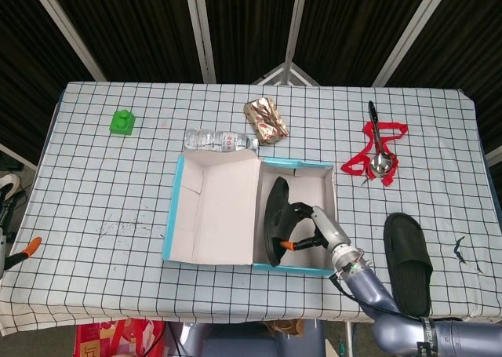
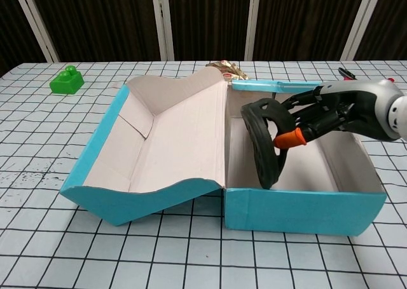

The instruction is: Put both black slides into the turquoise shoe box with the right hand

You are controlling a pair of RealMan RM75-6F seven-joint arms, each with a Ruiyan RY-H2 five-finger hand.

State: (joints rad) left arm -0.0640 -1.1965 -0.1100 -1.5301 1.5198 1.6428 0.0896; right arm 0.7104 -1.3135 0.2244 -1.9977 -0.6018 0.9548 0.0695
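My right hand (image 2: 311,114) grips a black slide (image 2: 266,143) on edge inside the turquoise shoe box (image 2: 305,209); fingers wrap the strap, an orange fingertip (image 2: 289,138) presses against the slide's side; from the chest view the near box wall cuts off the slide's lower end, so I cannot tell whether it touches the box floor; in the head view the same slide (image 1: 275,222) stands upright along the left side of the box compartment, the hand (image 1: 314,230) just to its right and the forearm running off the bottom edge of the picture.

The open lid (image 2: 159,146) lies flat to the left of the compartment, pale inner side up.

The second black slide (image 1: 408,261) lies on the checked table (image 1: 102,184) right of the box, apart from it, sole down; the chest view does not show it.

My left hand shows only at the left edge of the head view, partly cut off.

Farther back: a clear water bottle (image 1: 220,141) lies touching or just behind the box's far wall; a crumpled gold wrapper (image 1: 266,119) beyond it; a green toy block (image 1: 122,122) far left; a spoon with a black handle (image 1: 376,141) on a red strap (image 1: 365,161) far right.
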